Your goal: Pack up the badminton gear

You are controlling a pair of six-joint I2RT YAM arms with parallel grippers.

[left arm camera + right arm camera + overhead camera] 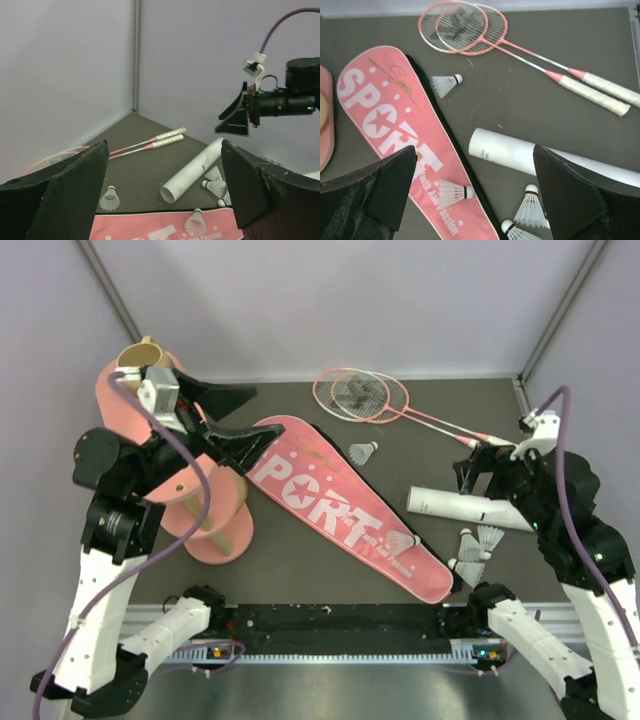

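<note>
The pink "SPORT" bag (340, 505) lies diagonally across the dark table, with one shuttlecock (400, 540) on its lower end. Two pink rackets (360, 395) lie crossed at the back. The white tube (455, 505) lies at the right, with several shuttlecocks (478, 545) beside it and one (364, 452) by the bag's edge. My left gripper (268, 411) is open and empty, raised over the bag's wide end. My right gripper (478, 468) is open and empty above the tube (520, 152). The left wrist view shows the tube (192, 172) and racket handles (160, 141).
A pink oval tiered table (215, 535) stands at the left under my left arm, with a tan mug (140, 358) on its top tier. Grey walls close the back and sides. A black rail (340, 625) runs along the near edge.
</note>
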